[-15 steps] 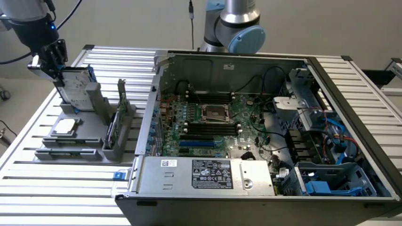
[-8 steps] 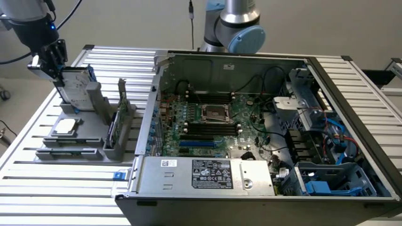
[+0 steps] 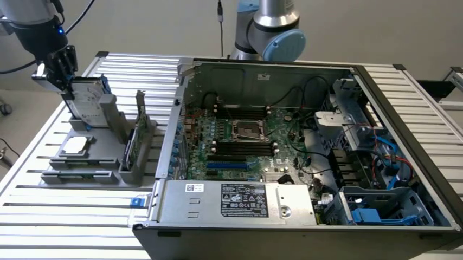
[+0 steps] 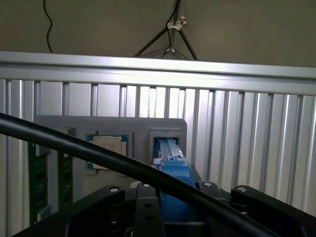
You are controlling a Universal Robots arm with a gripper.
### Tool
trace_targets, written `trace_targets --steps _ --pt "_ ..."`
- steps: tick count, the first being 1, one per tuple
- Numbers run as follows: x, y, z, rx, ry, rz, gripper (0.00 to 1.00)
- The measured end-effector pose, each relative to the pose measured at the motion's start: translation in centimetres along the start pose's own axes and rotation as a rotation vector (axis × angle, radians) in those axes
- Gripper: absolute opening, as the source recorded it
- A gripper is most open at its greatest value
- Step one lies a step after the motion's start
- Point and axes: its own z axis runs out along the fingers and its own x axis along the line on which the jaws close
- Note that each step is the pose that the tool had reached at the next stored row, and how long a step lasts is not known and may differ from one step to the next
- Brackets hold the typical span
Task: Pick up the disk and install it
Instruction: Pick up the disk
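Observation:
The disk (image 3: 92, 101) stands upright in a slot at the far end of the grey holder (image 3: 87, 162), at the exterior view's left. It is a silver-grey drive with a blue carrier edge. My gripper (image 3: 65, 89) comes down on its top edge and is shut on the disk. In the wrist view the disk's blue frame (image 4: 174, 170) rises from the holder's slot up between my gripper's black jaws. The disk's lower part is still inside the slot.
A square silver processor chip (image 3: 76, 145) lies on the holder and a green circuit card (image 3: 132, 147) stands upright beside it. The open computer case (image 3: 289, 135) lies to the exterior view's right, with blue-edged bays (image 3: 376, 214) in its near corner. The table (image 3: 43, 216) is slatted aluminium.

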Motion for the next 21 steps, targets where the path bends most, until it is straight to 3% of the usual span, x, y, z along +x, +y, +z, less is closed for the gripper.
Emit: trace_targets --steps 13,21 --pt "-0.06 0.02 -0.72 0.0015 0.0015 0.000 0.33" --pt "-0.08 0.03 -0.84 0.0085 0.0025 0.000 0.33"
